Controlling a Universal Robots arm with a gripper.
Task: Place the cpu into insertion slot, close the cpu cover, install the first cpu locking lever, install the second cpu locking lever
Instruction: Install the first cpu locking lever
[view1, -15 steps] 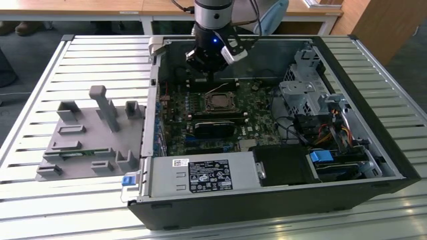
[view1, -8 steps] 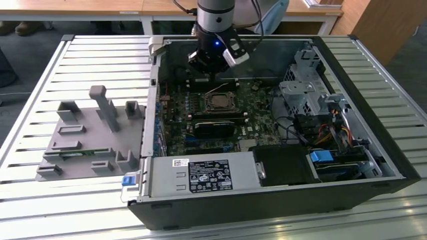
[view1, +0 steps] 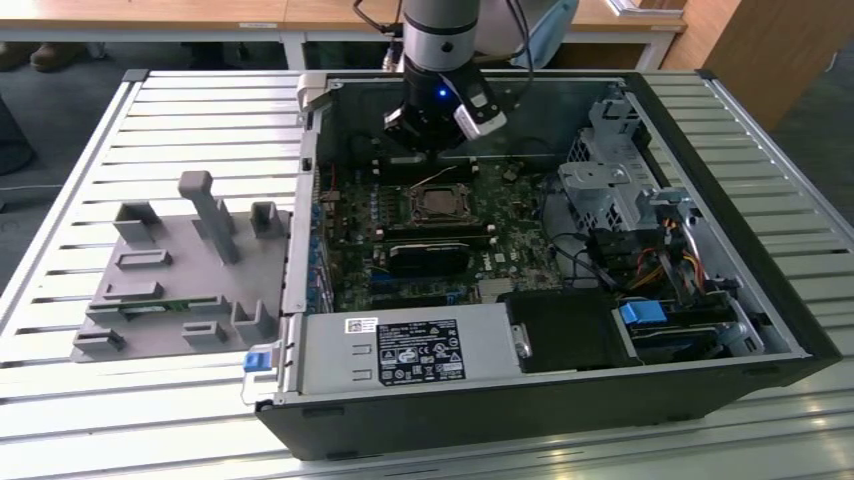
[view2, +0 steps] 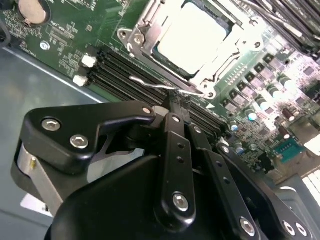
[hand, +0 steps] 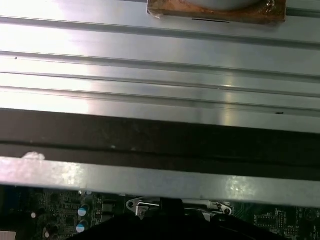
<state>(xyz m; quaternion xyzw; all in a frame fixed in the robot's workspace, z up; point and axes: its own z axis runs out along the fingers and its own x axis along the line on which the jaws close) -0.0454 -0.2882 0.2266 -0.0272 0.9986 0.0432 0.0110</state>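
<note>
The arm reaches down into the open computer case (view1: 801, 340), its gripper (view2: 179, 102) low over the far edge of the motherboard (view1: 400, 250), just beyond the insertion slot (view1: 437, 205). In the second wrist view the cpu (view2: 197, 40) already lies seated in that slot, its pale metal top showing through the cut-out of the cpu cover (view2: 150, 22), which appears folded down flat around it. So my reading is that the first two steps are done and the work is now on a locking lever: the fingers come together at their tips right on the thin wire lever (view2: 150, 85) that runs along the socket's side, beside the memory slots (view2: 117, 67), and they are fully closed, with nothing held between them. Latching it would call for a steady sideways and downward sweep that tucks the wire under its hook without letting it spring free. Room is tight: the case wall rises close behind the gripper, capacitors (view2: 260, 92) crowd one flank, and the drive cage (view1: 607, 190) and cables (view1: 654, 265) sit toward the exterior view's right. A grey parts fixture (view1: 174, 275) rests on the slatted table (view1: 80, 420), well apart from the work.
</note>
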